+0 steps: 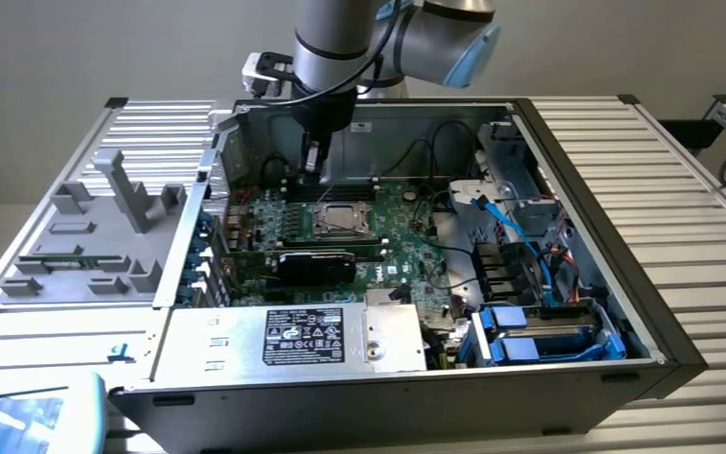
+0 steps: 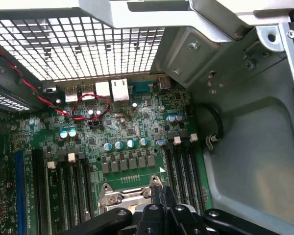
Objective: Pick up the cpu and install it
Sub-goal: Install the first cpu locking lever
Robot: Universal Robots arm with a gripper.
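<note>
The arm point(image 1: 336, 38) is a round tube section with a silver-grey metal finish. The joint housing point(image 1: 445, 38) is a wider grey cylinder, closed at one face by a light blue end cap point(image 1: 475, 54). A black cable point(image 1: 385, 43) runs loose along the outside of the tube. A white block point(image 1: 266, 73) is fitted beside the lower tube section. The gripper point(image 1: 318, 176) is mostly black, narrow and elongated. In the wrist view, its body carries round black bosses point(image 2: 121, 213) on either side of two slim black fingers point(image 2: 157, 194).

Shiny metal cpu point(image 1: 334, 221), matt grey sheet-metal case point(image 2: 255, 161), glossy green circuit board point(image 2: 137, 128)
</note>
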